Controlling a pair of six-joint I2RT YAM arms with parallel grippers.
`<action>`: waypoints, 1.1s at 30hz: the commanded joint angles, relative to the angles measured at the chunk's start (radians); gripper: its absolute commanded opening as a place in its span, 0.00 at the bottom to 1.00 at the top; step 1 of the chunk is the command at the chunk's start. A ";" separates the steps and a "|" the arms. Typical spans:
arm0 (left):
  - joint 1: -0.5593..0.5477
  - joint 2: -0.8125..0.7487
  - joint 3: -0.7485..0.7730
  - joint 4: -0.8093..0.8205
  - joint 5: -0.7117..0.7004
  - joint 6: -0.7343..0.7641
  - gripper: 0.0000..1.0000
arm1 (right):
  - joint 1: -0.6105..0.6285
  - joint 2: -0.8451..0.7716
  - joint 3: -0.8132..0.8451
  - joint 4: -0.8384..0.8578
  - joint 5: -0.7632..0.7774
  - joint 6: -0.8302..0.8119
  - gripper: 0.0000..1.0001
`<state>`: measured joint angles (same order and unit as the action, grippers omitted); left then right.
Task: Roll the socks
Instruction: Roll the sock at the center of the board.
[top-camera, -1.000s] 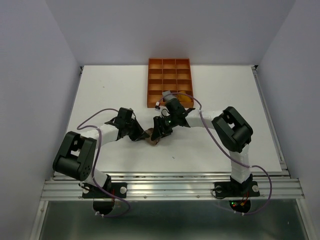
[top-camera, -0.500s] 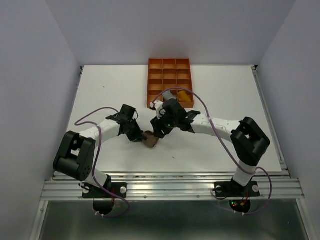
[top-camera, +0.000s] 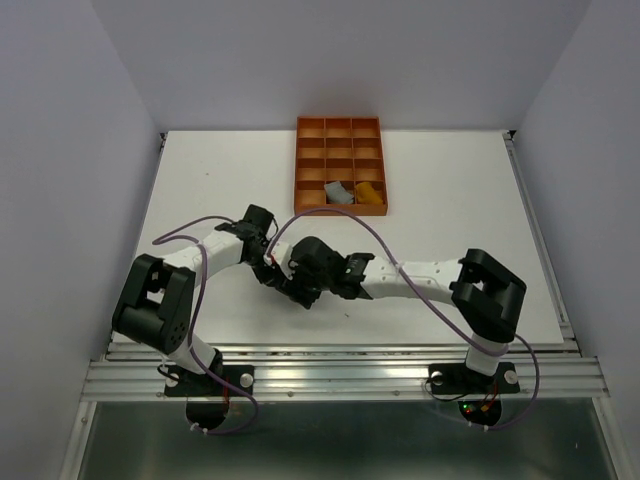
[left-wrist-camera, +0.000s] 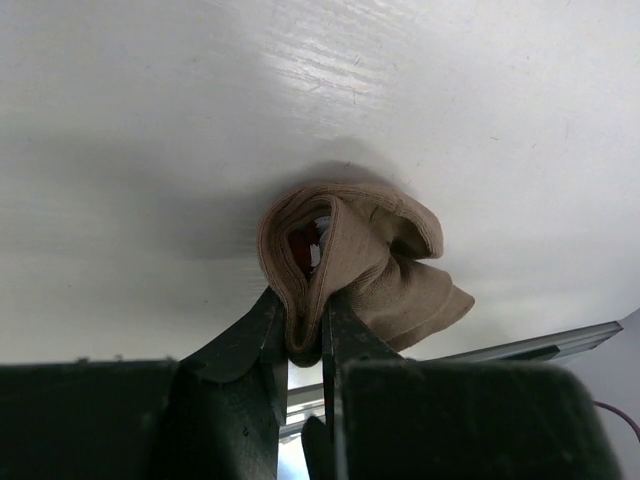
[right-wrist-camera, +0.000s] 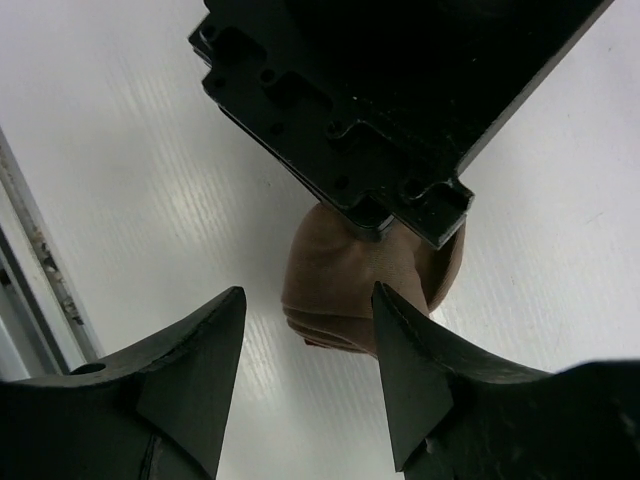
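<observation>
Pinching the brown sock, with the other jaws wide in front of it

The left gripper (left-wrist-camera: 305, 330) is clamped on a fold of the brown sock (left-wrist-camera: 385, 285), its jaws nearly together with only cloth between them. The sock is a loose bundle resting on the table (top-camera: 220, 170), and most of its bulk swells to one side of the pinch. A dark red opening shows at its top. It is too bunched to give a clear long axis.

The right gripper (right-wrist-camera: 308, 295) has its jaws spread wide and holds nothing. From its wrist view the bundle lies just ahead of the fingertips, slightly toward the right finger, with the left gripper's black body over its far side. The right arm looks like the one free to act. As I judge it, a close from there would take the bundle's near, lower part, but the left fingers leave little room above.

From above, both grippers meet at the front centre of the table and hide the sock. The rail (top-camera: 340, 355) at the near edge is close, while open table lies to the left and right. The tray (top-camera: 298, 165) stands well apart at the back, with the grey sock (top-camera: 338, 192) and the yellow sock (top-camera: 370, 191) in neighbouring front compartments.
</observation>
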<state>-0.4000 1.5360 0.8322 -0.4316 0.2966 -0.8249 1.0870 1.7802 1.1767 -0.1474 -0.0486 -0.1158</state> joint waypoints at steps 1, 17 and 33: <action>-0.007 0.004 0.025 -0.102 -0.011 -0.002 0.00 | 0.034 0.030 -0.002 0.058 0.159 -0.053 0.59; -0.005 0.016 0.024 -0.124 0.007 -0.042 0.00 | 0.097 0.110 0.035 0.062 0.223 -0.029 0.58; -0.003 -0.023 0.021 -0.070 0.091 -0.065 0.00 | 0.128 0.219 0.075 -0.053 0.336 0.059 0.06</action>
<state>-0.3958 1.5417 0.8406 -0.4892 0.3256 -0.8806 1.2129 1.9373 1.2324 -0.1574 0.3004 -0.1184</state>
